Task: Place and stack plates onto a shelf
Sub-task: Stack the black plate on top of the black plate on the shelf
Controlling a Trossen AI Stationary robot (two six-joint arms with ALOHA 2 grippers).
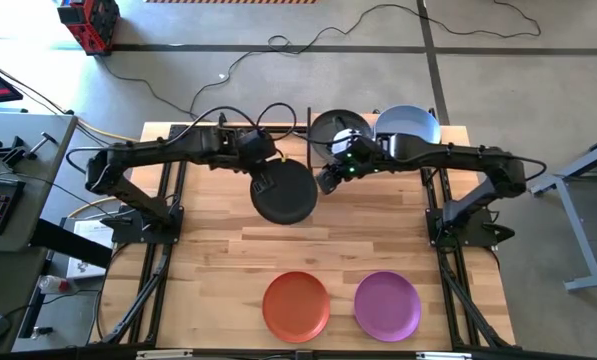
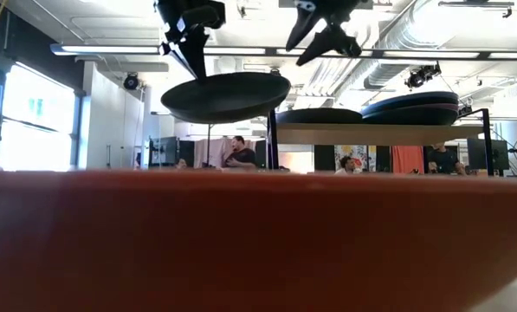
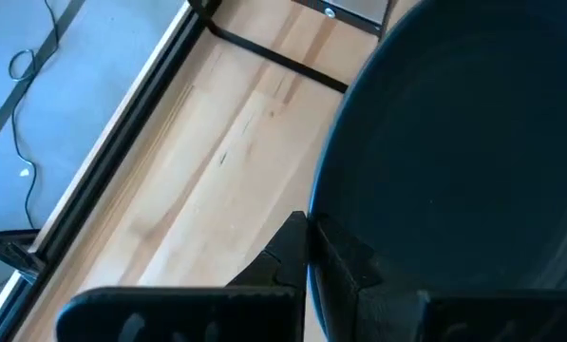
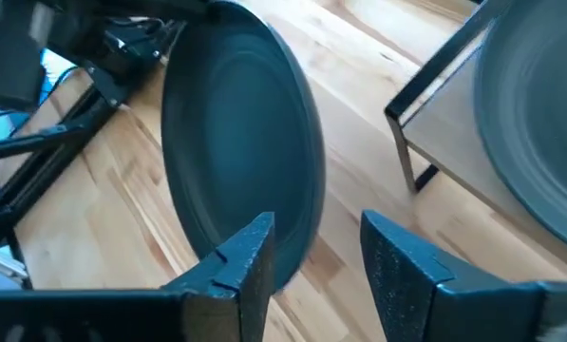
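Gripping a dark plate by its rim, left hand closed, plate nearly level above the worktop, beside the shelf; right hand open, close by.

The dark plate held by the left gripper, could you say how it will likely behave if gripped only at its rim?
The dark plate probably stays stiff: it hangs level from the left gripper, unbent. It seems light, one rim pinch carrying it. Its smooth surface might slip or tilt.

No readable text, label, brand, number or sign anywhere in these views
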